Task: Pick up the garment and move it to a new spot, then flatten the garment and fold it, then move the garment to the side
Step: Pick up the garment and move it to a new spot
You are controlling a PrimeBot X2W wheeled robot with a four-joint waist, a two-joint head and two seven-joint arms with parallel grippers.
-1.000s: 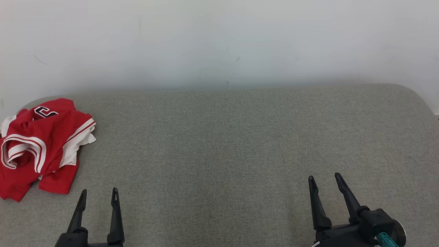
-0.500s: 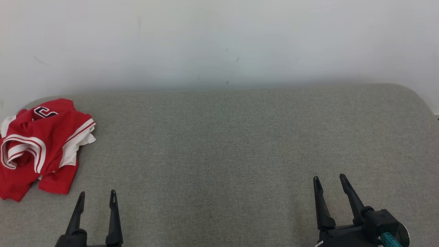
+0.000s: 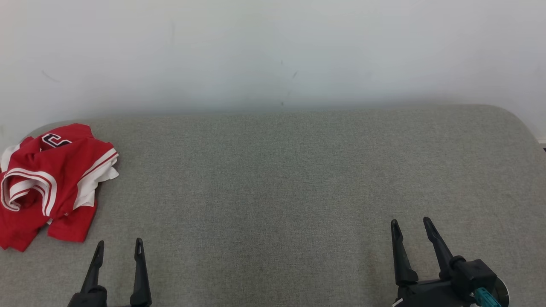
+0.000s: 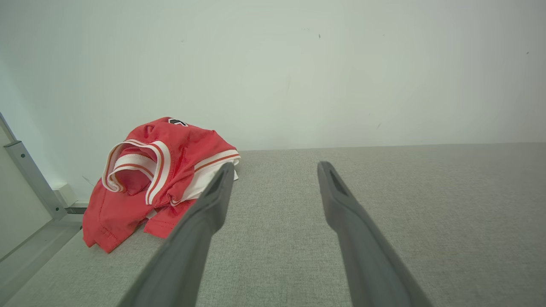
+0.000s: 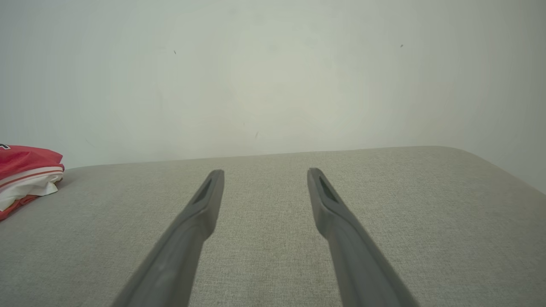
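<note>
Crumpled red-and-white jersey garment (image 3: 53,183) is shown at left edge of grey fabric counter (image 3: 277,192), untouched. L tool (image 3: 118,245) & R tool (image 3: 409,222) are spread, empty. Nothing done yet: pickup, flattening, fold, side move remain.

The setting reads as a plain indoor testing room or lab workspace rather than a lived-in home, though the views cannot settle that fully. A broad table (image 3: 273,192) covered in grey woven fabric, rounded at its far corners, stands pushed up against a plain white painted wall (image 3: 273,47) that carries a few small dark scuff marks (image 3: 294,74). In the left wrist view a pale metal rail (image 4: 25,170) runs slantwise beside the table's end. A crumpled red-and-white sports jersey (image 3: 51,179) lies on the fabric near the left end.
</note>
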